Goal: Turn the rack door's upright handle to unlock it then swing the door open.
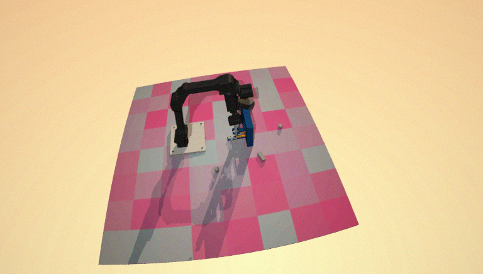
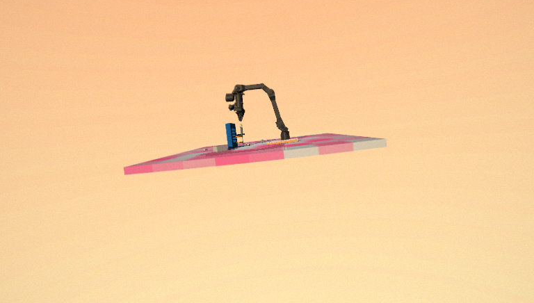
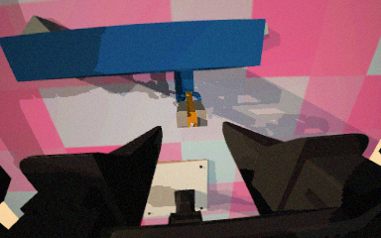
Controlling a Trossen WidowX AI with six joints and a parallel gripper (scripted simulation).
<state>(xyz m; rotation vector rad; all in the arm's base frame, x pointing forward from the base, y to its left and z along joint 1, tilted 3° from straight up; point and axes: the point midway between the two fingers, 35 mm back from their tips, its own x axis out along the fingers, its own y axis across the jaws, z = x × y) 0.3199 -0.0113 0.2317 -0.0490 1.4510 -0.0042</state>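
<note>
The blue rack frame (image 1: 249, 130) (image 2: 230, 135) (image 3: 184, 47) stands upright on the table. Blue and orange parts (image 1: 241, 136) stick out from its side towards the arm's base; the door's angle cannot be told. The slim grey upright handle (image 2: 241, 128) (image 3: 183, 119) stands at their outer end, seen from above in the wrist view. My gripper (image 1: 234, 121) (image 2: 240, 120) (image 3: 191, 128) is open and empty, pointing down just above the handle's top, with a small gap in the exterior view. In the wrist view, the handle shows centred just beyond the fingertips.
A grey block (image 1: 250, 101) (image 2: 220, 148) (image 3: 40, 25) lies behind the frame. Small grey blocks (image 1: 280, 126) (image 1: 261, 156) (image 1: 216, 169) lie on the checkered table (image 1: 274, 181) (image 2: 232, 159). The arm's base stands on a white plate (image 1: 196, 141) (image 3: 190, 174).
</note>
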